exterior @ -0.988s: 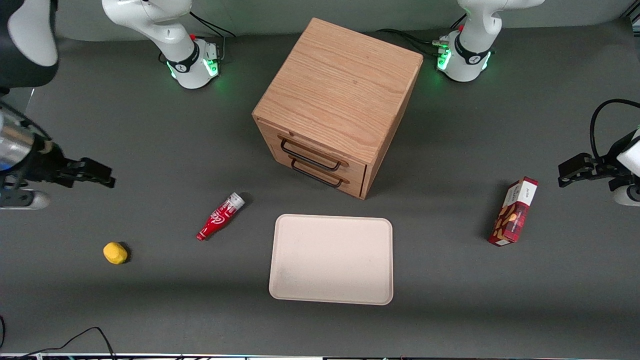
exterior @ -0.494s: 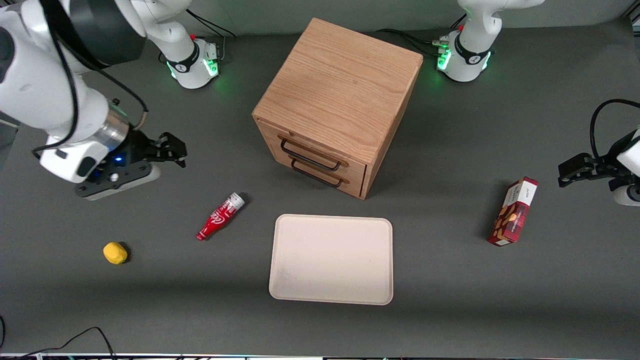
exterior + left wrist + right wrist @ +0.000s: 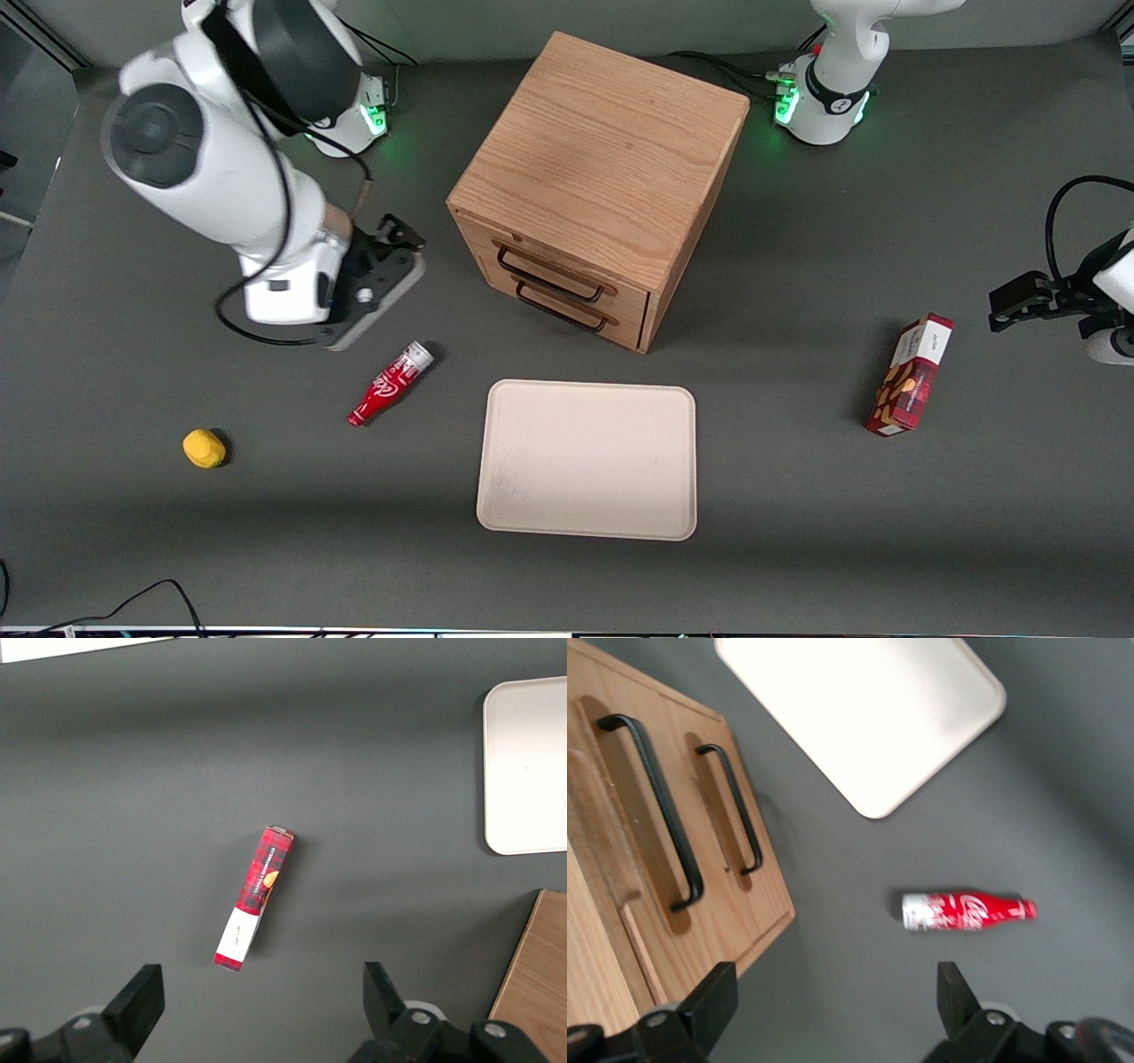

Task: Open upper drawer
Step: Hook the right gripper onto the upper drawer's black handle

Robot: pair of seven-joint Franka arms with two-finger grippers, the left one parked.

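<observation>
One yellow ball (image 3: 204, 447), one red cola bottle (image 3: 390, 383), one cream tray (image 3: 586, 459) and one biscuit box (image 3: 911, 374) lie apart. The gripper (image 3: 396, 241) hangs spread wide, holding nothing, beside the closed upper drawer (image 3: 554, 272) near the tabletop's middle.

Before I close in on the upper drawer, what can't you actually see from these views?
- Front view: gripper, beside the cabinet toward the working arm's end; its fingertips are hidden by the arm's own wrist.
- Right wrist view: fingers spread apart, nothing between them.
- Upper drawer: contents hidden by its closed front.
- Upper drawer handle: gap beneath not visible.
</observation>
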